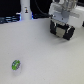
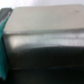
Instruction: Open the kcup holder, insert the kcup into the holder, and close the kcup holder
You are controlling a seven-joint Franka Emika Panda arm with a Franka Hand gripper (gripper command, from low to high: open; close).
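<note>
Blurred throughout in the wrist view: only a grey surface (image 2: 45, 35) and a teal edge (image 2: 4, 45), nothing identifiable. Cut off at twelve o'clock in the exterior view: the arm above the hand (image 1: 62, 31). Finger spacing too small to tell.

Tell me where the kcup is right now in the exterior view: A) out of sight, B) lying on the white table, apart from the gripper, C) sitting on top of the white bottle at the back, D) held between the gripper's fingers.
B. The kcup, green top showing, lies alone on the white table toward the exterior view's lower left, while the gripper sits toward the upper right, well apart from it.
</note>
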